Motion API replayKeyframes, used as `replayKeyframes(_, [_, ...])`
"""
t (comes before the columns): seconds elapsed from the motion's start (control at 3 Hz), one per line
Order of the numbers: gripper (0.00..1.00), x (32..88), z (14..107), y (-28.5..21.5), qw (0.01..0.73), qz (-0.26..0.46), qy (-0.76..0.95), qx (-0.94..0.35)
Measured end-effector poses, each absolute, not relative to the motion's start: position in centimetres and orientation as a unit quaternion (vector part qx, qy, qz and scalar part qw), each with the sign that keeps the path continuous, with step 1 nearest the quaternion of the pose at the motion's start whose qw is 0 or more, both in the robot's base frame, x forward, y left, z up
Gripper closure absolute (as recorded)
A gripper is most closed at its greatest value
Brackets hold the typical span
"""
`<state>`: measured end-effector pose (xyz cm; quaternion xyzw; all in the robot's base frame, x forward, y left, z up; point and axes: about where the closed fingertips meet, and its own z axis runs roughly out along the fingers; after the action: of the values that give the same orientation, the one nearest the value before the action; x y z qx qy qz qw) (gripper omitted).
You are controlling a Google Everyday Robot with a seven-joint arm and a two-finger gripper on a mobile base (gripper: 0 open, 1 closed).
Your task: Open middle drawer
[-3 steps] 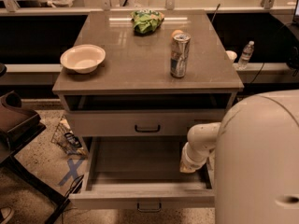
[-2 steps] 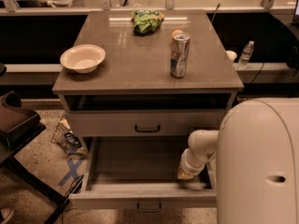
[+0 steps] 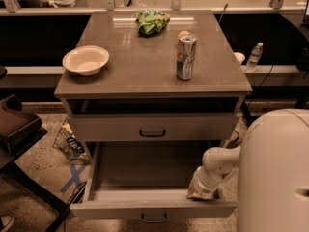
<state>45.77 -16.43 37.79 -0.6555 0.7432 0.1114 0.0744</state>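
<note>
While a cream bowl (image 3: pixel 85 60) sits at the left of the cabinet top (image 3: pixel 135 66), with a green bag (image 3: pixel 151 21) and a drink can (image 3: pixel 186 57) farther right, the middle drawer (image 3: pixel 145 170) stands pulled well out below. The gripper (image 3: pixel 202 191) reaches into its right front corner; whether spread or closed cannot be told.

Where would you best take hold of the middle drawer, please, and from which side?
By the small dark bar handle centred on the front of the middle drawer, coming from the front: it is horizontal and stands off the flat face. The drawer is already pulled out; the hand sits inside its front right corner.
</note>
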Motion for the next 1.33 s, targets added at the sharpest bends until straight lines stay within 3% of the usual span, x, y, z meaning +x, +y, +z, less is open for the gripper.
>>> replayKeyframes(0.67, [1.00,43.8,39.1,-16.3,0.044,0.107,0.742,-0.661])
replayKeyframes(1.0, [0.82,40.7,41.3,-16.1,-0.011,0.107,0.729,-0.675])
replayKeyframes(1.33, [0.51,40.6,41.2,-16.1,-0.012,0.108,0.729,-0.676])
